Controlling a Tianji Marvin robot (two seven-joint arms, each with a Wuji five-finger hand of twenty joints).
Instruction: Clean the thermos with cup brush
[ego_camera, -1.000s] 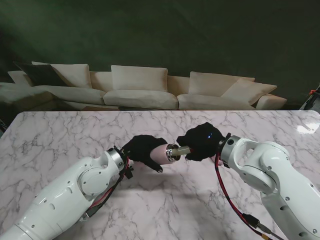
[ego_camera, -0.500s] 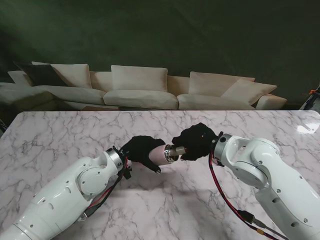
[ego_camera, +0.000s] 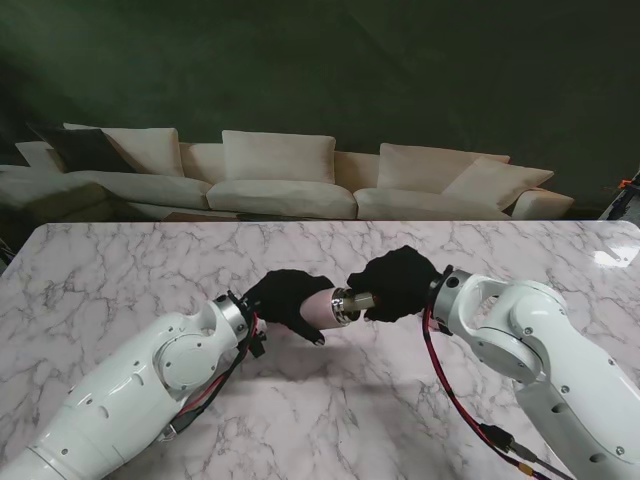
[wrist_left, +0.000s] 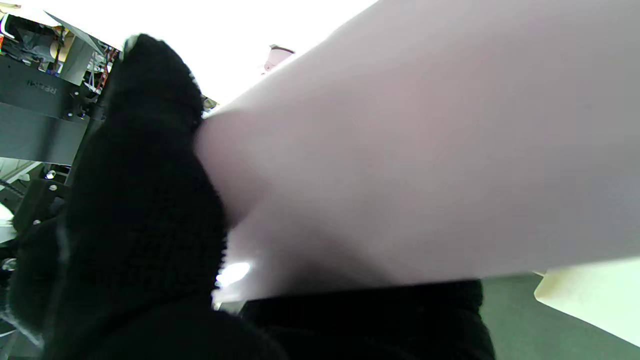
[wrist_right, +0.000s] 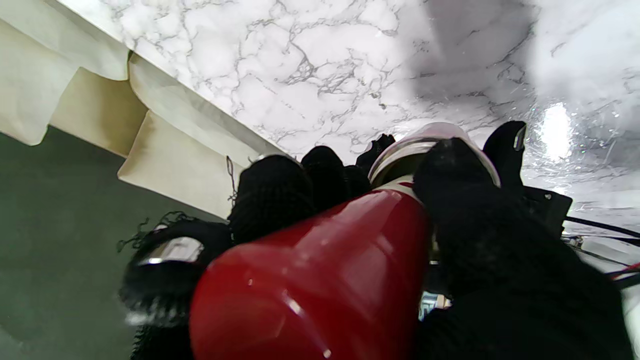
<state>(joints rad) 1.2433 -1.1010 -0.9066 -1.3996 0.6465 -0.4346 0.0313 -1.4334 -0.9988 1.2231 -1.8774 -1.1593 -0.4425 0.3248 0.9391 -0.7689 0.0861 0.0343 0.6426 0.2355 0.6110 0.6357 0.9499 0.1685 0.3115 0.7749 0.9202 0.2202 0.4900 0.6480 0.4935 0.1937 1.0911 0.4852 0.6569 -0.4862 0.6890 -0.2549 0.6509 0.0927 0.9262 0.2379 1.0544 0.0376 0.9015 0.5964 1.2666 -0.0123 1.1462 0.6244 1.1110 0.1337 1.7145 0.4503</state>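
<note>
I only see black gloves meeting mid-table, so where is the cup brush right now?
In the right wrist view its red handle, the cup brush, sits gripped in the right hand, pointing into the thermos that the left hand holds above mid-table.

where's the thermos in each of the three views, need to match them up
Stand view: the thermos lies sideways mid-table, pale pink body in the left hand, steel mouth toward the right hand.
Left wrist view: its pink body fills most of the picture, beside a black gloved finger.
Right wrist view: only its steel rim shows, past the red brush handle.
Shared landmark: the cream sofa, also seen in the right wrist view.
</note>
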